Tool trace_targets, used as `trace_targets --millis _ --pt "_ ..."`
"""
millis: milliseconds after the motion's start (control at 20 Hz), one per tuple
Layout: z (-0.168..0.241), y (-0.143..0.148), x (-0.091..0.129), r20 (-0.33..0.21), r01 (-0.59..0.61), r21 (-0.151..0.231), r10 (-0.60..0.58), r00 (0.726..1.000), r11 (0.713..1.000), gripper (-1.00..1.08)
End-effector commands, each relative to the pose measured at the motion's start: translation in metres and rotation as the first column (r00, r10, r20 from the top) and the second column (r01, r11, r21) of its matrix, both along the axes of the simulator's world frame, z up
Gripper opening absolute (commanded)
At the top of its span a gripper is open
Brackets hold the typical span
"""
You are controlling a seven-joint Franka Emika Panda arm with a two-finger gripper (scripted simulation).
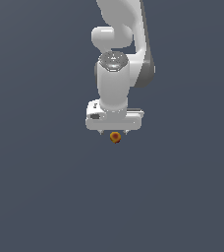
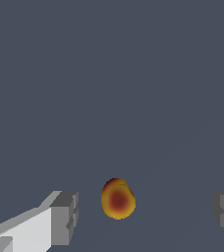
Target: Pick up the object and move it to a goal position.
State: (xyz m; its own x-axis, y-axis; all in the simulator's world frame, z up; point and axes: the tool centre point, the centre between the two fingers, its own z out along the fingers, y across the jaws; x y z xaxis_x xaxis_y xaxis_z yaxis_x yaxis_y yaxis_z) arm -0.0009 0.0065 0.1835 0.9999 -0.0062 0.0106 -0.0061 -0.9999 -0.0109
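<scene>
The object (image 1: pixel 115 137) is a tiny roundish orange-yellow thing with a dark red spot, lying just under the white arm's hand in the exterior view. My gripper (image 1: pixel 114 133) hangs straight over it, fingers pointing down. In the wrist view the object (image 2: pixel 118 199) sits between the two grey fingertips (image 2: pixel 66 218), nearer to one of them, with a clear gap on each side. The gripper (image 2: pixel 146 214) is open and touches nothing.
A plain dark grey-blue surface (image 1: pixel 45 187) spreads all around the object. No other objects, containers or edges show in either view.
</scene>
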Motion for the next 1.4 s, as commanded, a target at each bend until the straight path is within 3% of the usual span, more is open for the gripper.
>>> trace_targets --millis 0,800,1350 --pt "0.000 0.000 0.000 0.000 0.000 0.000 0.000 1.000 1.000 1.00" --pt "-0.007 -0.001 -0.009 -0.032 -0.019 0.013 0.019 0.999 1.000 1.00" --pt "-0.038 0.005 -0.029 -0.024 -0.184 0.002 0.184 0.983 0.983 1.00"
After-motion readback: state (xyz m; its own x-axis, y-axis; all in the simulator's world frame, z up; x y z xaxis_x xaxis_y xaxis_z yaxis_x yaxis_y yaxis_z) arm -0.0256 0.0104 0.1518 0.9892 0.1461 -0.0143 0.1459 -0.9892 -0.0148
